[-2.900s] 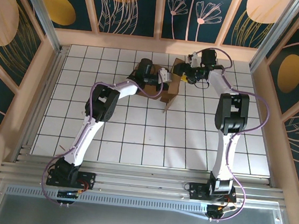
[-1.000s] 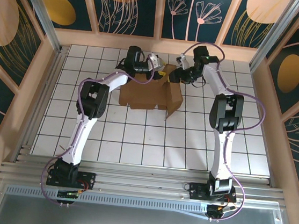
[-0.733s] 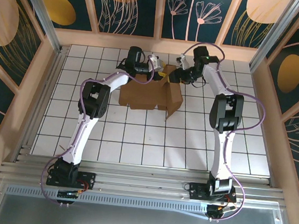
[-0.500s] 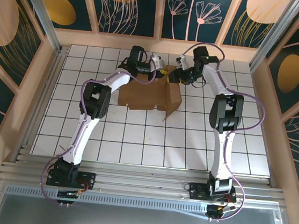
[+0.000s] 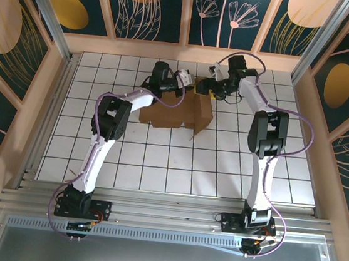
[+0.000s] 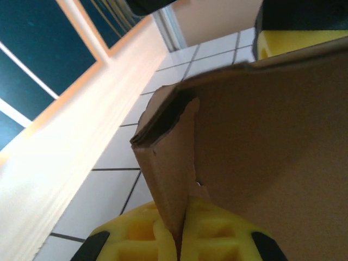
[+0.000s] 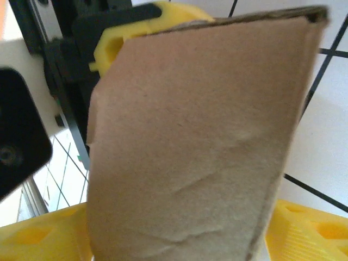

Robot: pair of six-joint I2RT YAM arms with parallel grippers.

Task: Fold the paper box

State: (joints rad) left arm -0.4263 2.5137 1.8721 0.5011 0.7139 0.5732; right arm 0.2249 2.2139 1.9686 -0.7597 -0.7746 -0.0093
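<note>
On tiles (image 5: 158, 160), half-folded brown paper box (image 5: 171, 112)

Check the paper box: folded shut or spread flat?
Partly folded: most of the paper box lies flat on the tiles, but its right panel stands up.

The paper box (image 5: 175, 112) is matt brown cardboard, lightly creased, fibrous at its edges; the surface (image 5: 158, 160) is smooth white tile, faintly glossy.
</note>
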